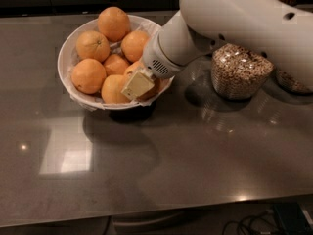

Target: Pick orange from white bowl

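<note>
The white bowl (62, 53) stands at the back left of the dark counter, heaped with several oranges. The largest-looking orange (113, 22) lies at the far side of the heap. My gripper (141, 84) is down at the bowl's front right rim, its cream tip between a front orange (112, 89) and another orange (152, 89) that it mostly hides. The thick white arm (234, 18) reaches in from the upper right and hides the bowl's right side.
A glass jar of cereal (239, 72) stands right of the bowl, close under the arm. A second jar (293, 82) shows at the right edge. The counter's front edge (156, 214) runs along the bottom, with cables on the floor below.
</note>
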Available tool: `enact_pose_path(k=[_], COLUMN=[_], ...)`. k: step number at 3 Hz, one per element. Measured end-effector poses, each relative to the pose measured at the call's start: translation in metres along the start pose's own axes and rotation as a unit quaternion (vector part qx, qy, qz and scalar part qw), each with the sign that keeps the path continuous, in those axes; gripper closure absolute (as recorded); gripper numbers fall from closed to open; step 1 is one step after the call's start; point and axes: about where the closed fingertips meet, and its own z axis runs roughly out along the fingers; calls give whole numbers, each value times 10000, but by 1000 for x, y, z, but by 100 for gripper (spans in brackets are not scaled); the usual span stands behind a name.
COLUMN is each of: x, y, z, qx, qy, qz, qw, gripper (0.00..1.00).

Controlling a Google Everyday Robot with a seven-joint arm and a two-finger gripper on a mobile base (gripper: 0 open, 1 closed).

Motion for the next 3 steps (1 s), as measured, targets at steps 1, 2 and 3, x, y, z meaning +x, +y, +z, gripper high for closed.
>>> enact_pose_path(k=[1,2,3], x=[0,0,-13], y=[0,0,3], z=[0,0,-11], qx=[0,0,-98], qy=[0,0,-273], qz=[0,0,-30], qw=[10000,10000,9996], gripper=[100,100,100])
